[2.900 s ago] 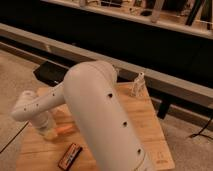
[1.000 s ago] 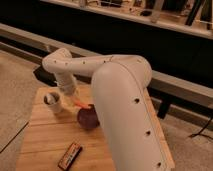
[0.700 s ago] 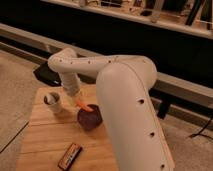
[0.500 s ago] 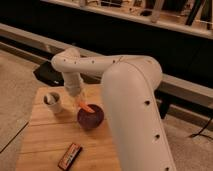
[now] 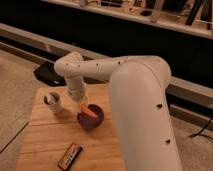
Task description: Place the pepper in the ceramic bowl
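Left of the worktop (image 5: 45,140): white cup (image 5: 52,102), upright. Nearer, a candy bar (image 5: 70,156) lies flat. Just right of the cup, my fingers (image 5: 82,104) are clenched on the pepper (image 5: 89,112), gripping what looks like its left end. The pepper sits directly below-right of them, over the ceramic bowl (image 5: 92,122). Its long axis runs left to right, slanting down toward the right. Stem end: cannot tell. Judgement: the pepper is already above the bowl, so the release is straight down.
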`<action>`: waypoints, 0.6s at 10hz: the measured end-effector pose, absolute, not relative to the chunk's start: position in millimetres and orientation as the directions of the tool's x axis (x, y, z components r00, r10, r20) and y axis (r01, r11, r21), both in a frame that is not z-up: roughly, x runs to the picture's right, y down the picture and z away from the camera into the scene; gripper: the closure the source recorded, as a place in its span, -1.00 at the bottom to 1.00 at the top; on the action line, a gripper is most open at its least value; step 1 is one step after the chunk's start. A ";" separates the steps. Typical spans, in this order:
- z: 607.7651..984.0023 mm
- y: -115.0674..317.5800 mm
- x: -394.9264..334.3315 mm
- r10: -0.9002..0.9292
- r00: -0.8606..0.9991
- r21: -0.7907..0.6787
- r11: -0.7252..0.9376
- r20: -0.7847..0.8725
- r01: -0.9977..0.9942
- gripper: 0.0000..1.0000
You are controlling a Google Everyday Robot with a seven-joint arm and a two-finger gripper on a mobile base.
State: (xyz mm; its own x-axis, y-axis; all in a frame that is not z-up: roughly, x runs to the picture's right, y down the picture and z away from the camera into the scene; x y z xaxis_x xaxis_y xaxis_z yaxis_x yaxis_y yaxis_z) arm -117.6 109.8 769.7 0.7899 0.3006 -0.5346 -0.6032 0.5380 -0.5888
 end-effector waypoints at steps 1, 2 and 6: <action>769.8 115.4 -112.6 0.283 0.790 -0.591 0.539 -0.545 -0.601 1.00; 772.1 119.1 -107.7 0.270 0.785 -0.588 0.539 -0.557 -0.603 1.00; 784.2 121.4 -102.3 0.257 0.771 -0.572 0.545 -0.582 -0.613 0.99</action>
State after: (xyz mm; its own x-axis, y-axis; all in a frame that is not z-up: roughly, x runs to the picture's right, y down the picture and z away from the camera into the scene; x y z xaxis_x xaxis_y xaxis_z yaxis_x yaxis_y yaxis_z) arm -102.3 121.4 784.2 0.7715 0.2568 -0.5821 -0.6130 0.5450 -0.5720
